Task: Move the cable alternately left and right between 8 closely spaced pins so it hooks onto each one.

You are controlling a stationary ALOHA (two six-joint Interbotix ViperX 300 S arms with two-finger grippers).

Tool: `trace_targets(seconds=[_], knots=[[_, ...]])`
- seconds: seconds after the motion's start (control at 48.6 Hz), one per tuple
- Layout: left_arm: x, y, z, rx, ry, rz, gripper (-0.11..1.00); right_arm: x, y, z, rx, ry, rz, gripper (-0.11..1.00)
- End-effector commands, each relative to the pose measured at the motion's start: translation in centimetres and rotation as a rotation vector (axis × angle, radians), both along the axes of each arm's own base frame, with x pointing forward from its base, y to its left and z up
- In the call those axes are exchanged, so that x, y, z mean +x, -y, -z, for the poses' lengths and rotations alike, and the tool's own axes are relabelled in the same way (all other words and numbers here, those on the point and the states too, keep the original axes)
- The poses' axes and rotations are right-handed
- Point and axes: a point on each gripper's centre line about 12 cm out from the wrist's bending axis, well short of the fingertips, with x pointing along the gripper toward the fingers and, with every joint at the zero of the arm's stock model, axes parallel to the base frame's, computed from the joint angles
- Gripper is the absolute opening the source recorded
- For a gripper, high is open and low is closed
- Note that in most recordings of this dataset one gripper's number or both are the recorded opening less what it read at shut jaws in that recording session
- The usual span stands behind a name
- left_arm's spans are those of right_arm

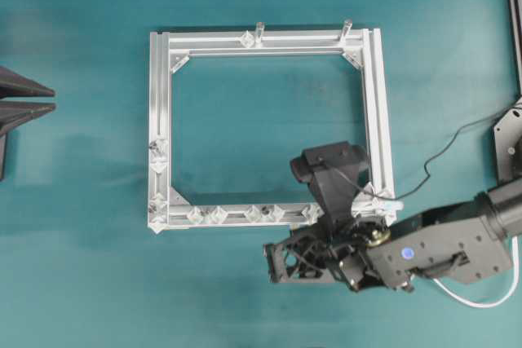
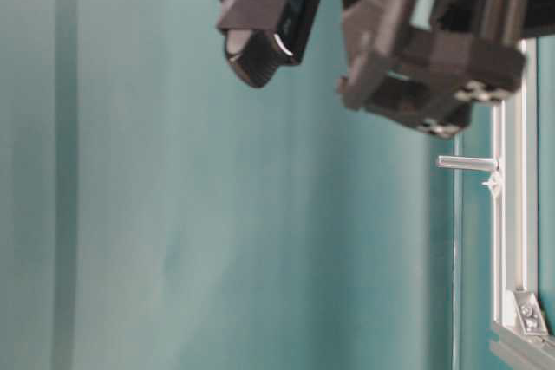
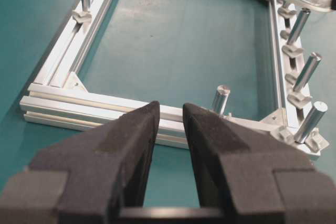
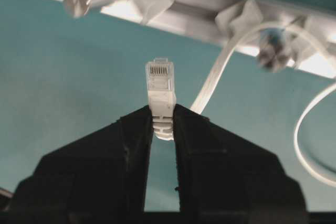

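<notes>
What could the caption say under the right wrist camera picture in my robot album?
Right tool pinching the white cable just behind its plug, below the frame rail and pins.

Teal mat (image 1: 90, 283) covered the whole table surface, edge to edge in the overhead view. Light was even and soft, with faint darker patches near the left edge and a dim shadow band toward the near edge. In the table-level view the teal ran in blurred vertical streaks. No walls, floor or windows could be made out.
</notes>
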Motion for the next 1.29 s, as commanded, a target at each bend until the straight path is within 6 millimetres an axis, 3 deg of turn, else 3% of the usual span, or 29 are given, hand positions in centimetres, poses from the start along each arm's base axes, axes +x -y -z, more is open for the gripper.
trace_targets(seconds=[0.0, 0.349, 0.843, 1.274], knots=[[0.2, -0.1, -0.3, -0.004, 0.005, -0.004, 0.31, 0.3, -1.0, -1.4, 0.019, 0.029, -0.012, 0.15], [0.2, -0.1, -0.4, -0.003, 0.007, -0.004, 0.31, 1.7, -1.7, -1.3, 0.018, 0.048, -0.026, 0.15], [0.2, -0.1, -0.3, -0.003, 0.005, -0.005, 0.31, 6.6, -1.2, -1.1, 0.042, 0.186, -0.088, 0.15], [0.2, -0.1, -0.3, -0.004, 0.005, -0.004, 0.31, 7.7, -1.0, -1.1, 0.036, 0.197, -0.094, 0.15]])
